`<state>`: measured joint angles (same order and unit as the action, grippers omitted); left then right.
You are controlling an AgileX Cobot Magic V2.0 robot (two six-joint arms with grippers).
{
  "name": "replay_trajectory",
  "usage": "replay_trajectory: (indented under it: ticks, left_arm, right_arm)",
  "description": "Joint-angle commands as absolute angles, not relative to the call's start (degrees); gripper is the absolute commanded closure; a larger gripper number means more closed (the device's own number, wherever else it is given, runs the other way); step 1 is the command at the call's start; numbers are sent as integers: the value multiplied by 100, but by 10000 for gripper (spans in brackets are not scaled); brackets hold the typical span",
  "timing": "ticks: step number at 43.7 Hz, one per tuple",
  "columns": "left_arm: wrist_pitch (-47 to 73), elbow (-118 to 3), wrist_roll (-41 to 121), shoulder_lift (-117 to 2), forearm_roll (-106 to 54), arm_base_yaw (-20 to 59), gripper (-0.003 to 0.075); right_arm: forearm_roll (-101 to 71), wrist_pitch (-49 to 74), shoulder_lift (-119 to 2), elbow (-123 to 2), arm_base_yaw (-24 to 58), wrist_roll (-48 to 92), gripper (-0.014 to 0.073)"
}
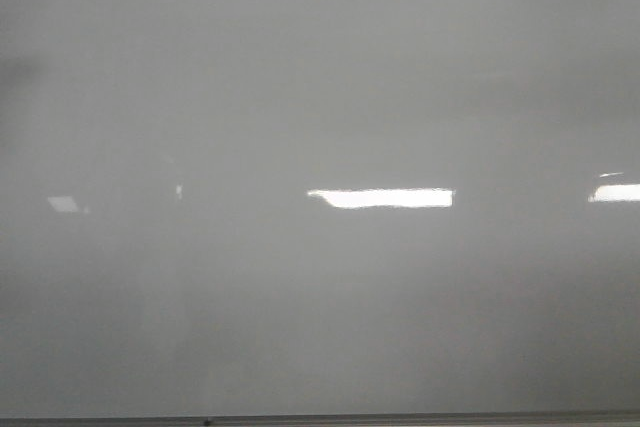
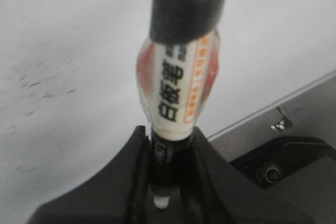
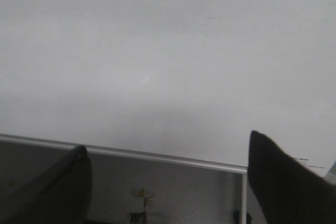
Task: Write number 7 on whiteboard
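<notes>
The whiteboard [image 1: 320, 97] fills the front view, glossy and pale grey; no number 7 shows on it in any view. Neither gripper shows in the front view. My left gripper [image 2: 168, 148] is shut on a marker [image 2: 176, 82] with a white and orange label and a black upper part; the marker stands up between the dark fingers [image 2: 123, 182] over the whiteboard [image 2: 68, 35]. My right gripper [image 3: 167, 142] is open and empty, its two dark fingers [image 3: 273, 177] wide apart over the whiteboard's [image 3: 157, 51] edge strip [image 3: 157, 156].
Bright light reflections [image 1: 380, 198] lie on the board. A thin grey edge strip [image 1: 400, 418] runs along the board's near side. Faint light specks [image 2: 37, 82] mark the board in the left wrist view. A dark fitting [image 2: 283, 163] sits beyond the board's edge.
</notes>
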<state>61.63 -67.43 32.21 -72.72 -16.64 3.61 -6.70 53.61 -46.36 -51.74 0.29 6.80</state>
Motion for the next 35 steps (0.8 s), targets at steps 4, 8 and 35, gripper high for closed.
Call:
replay_trajectory:
  ticks: [4, 8, 35]
  left_arm:
    - [6307, -6967, 3999, -7111, -2215, 1108, 741]
    - [6307, -6967, 4246, -7146, -2215, 1655, 741]
    - [6111, -6967, 4715, -7942, -2009, 4537, 741]
  right_arm:
    - [-1472, 5348, -5161, -5665, 357, 1833, -30]
    - [-1703, 5374, -5404, -5689, 651, 2451, -30]
    - [-3933, 5423, -5913, -5689, 2798, 6141, 8]
